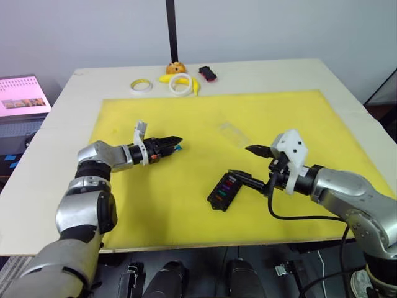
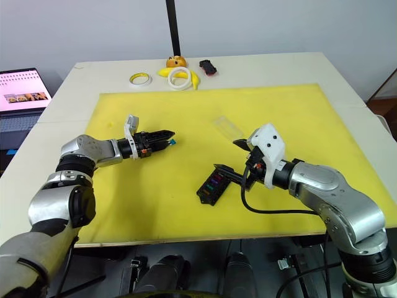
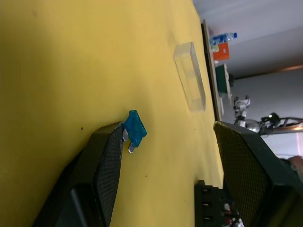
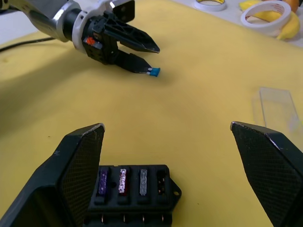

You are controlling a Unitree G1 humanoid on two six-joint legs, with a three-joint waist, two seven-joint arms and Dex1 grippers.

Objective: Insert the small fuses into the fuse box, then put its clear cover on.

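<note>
Hovering my left gripper over the yellow mat, fingers spread, blue fuse touching one fingertip | right gripper spread wide beside the fuse box, purple, red and grey fuses seated | clear cover lying apart on the mat

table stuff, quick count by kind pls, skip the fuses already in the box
tape rings: 2, and
fuse box: 1
clear cover: 1
loose blue fuse: 1, at the left gripper
banana: 1, and
orange round thing: 1
black-and-red gadget: 1
total: 8
</note>
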